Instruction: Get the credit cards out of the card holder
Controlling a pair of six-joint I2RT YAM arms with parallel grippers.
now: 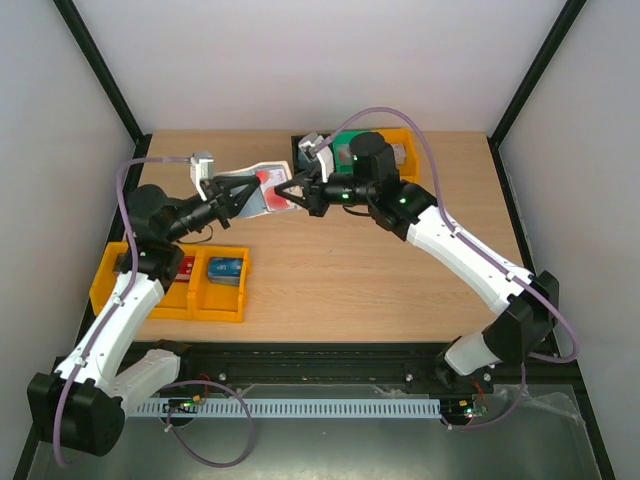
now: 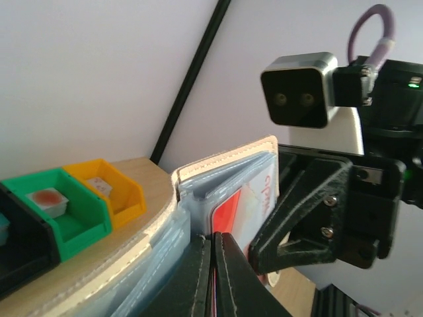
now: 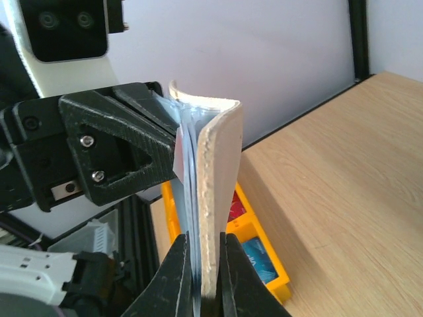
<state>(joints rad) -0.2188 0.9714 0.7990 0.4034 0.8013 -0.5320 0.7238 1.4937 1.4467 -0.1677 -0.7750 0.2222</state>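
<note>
Cream holder [image 3: 221,185] clamped in right gripper [image 3: 203,267]; left gripper [image 2: 213,264] pinched shut on red card [image 2: 228,214]; yellow bin [image 3: 283,285] below.

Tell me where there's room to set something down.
Free: the bare table middle, between the yellow bin on the left and the right arm. Crowded: the back, where left gripper and right gripper clamp the card holder beside the far bins.
</note>
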